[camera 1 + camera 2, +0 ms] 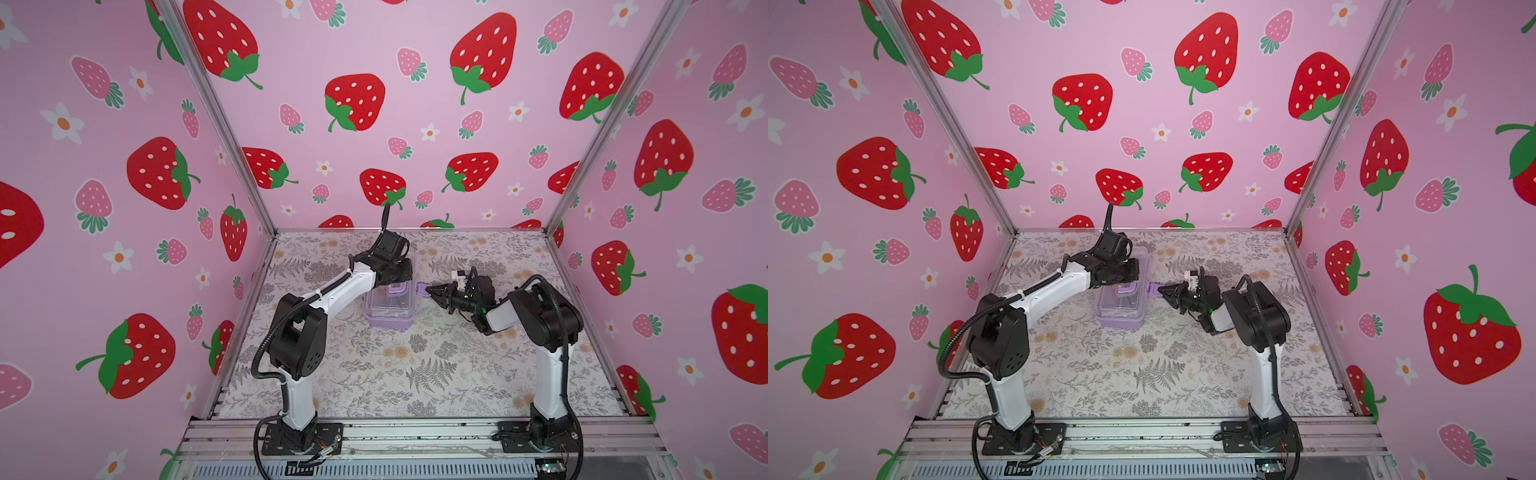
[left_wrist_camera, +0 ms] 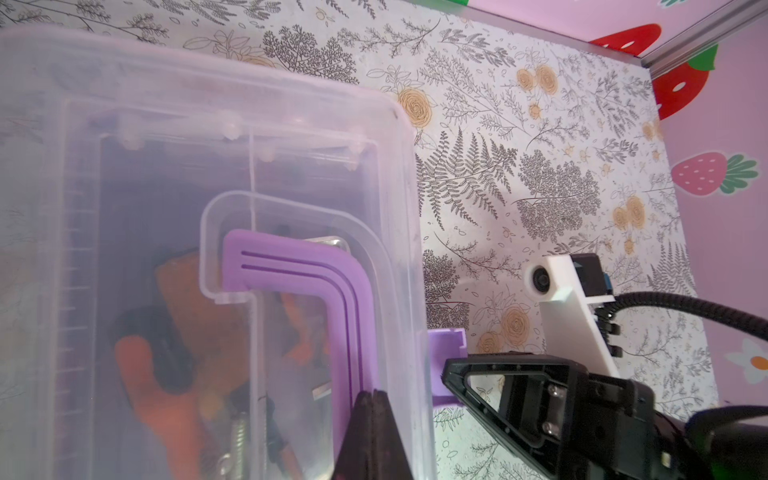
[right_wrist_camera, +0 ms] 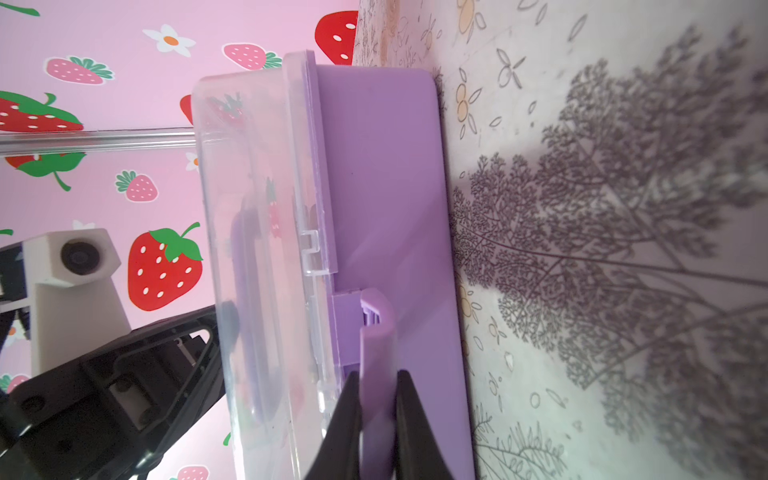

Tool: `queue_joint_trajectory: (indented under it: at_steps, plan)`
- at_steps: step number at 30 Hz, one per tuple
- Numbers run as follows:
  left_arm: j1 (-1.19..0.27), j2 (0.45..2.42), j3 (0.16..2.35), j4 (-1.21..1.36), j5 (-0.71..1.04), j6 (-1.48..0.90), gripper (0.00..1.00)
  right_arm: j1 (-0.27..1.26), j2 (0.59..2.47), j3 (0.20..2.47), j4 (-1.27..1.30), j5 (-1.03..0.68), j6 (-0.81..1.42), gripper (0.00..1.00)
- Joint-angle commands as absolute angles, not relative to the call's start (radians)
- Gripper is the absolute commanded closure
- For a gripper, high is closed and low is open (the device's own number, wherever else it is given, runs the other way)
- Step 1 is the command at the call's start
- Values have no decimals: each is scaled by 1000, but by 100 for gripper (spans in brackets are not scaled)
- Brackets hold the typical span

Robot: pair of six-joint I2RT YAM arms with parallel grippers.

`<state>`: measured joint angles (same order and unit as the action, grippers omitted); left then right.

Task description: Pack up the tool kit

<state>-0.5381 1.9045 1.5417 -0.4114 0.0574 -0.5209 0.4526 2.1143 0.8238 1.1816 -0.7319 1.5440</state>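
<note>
Closest to the lens in both top views runs the aluminium base rail point(image 1: 415, 434). Beyond it the tool kit point(image 1: 390, 311) sits flat on the floral mat point(image 1: 415, 365), mid-table, lid down. The left arm point(image 1: 349, 284) reaches over the lid, while the right gripper point(image 1: 430, 291) comes in from the side at the purple latch point(image 1: 420, 288). The two wrists are near each other, so I judge a careless swing could knock them together.

From the left wrist, I see the left gripper point(image 2: 374, 399) closed, tips together with nothing between them. It is over the clear lid point(image 2: 291, 137), just beside the purple handle point(image 2: 307, 274); I cannot tell whether it presses. Orange-handled tools point(image 2: 145, 374) show through the plastic. If it is not bearing down, I expect the light case to slide or tip when the latch is worked.

From the right wrist, the right gripper is pinched on the latch, which is swung out from the lilac base point(image 3: 395, 187) and not snapped home. Only the tips hold it, so the tab could slip free, or twist and miss its catch.
</note>
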Motion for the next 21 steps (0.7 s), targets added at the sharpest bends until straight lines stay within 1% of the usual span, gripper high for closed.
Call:
queue_joint_trajectory:
  at_steps: [1, 3, 7, 15, 21]
  plan:
    - [-571, 1973, 1483, -541, 125, -529, 100, 453, 2061, 901, 1716, -804, 1627, 100]
    - [-572, 1975, 1482, -541, 127, -531, 100, 450, 2063, 899, 1712, -806, 1612, 100]
    - [-575, 1985, 1488, -545, 127, -530, 100, 443, 2052, 888, 1622, -818, 1543, 100]
    - [-584, 2004, 1514, -556, 126, -531, 100, 452, 1909, 938, 1149, -817, 1168, 100]
    - [-592, 2026, 1538, -568, 125, -532, 100, 471, 1864, 983, 1064, -829, 1062, 100]
